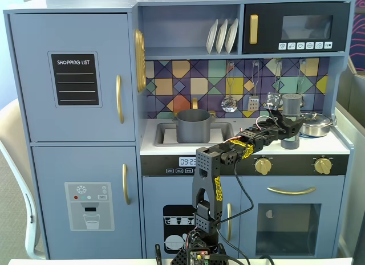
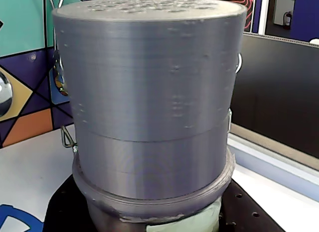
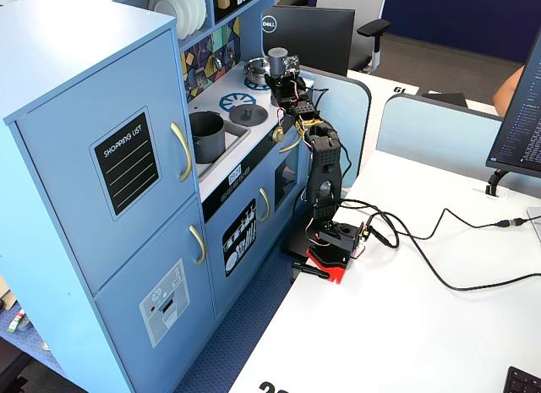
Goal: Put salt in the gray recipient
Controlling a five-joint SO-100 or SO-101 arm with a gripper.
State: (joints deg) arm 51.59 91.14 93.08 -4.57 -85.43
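The salt (image 1: 291, 105) is a tall gray cylinder standing on the right of the toy stove top, and it also shows in a fixed view from the side (image 3: 277, 58). In the wrist view the salt (image 2: 149, 92) fills the frame, with a strip of pale green label at the bottom. My gripper (image 1: 287, 127) reaches in from the left, its black jaws hugging both sides of the shaker's middle. The gray recipient (image 1: 193, 125) is a dark pot sitting in the sink, left of the gripper, and the side fixed view shows the pot (image 3: 207, 135) too.
A shiny silver pan (image 1: 315, 123) sits right of the shaker at the back of the stove. A flat gray lid (image 3: 248, 114) lies on the stove between sink and shaker. Utensils (image 1: 230, 102) hang on the tiled back wall. The shelf with plates (image 1: 222, 36) overhangs the counter.
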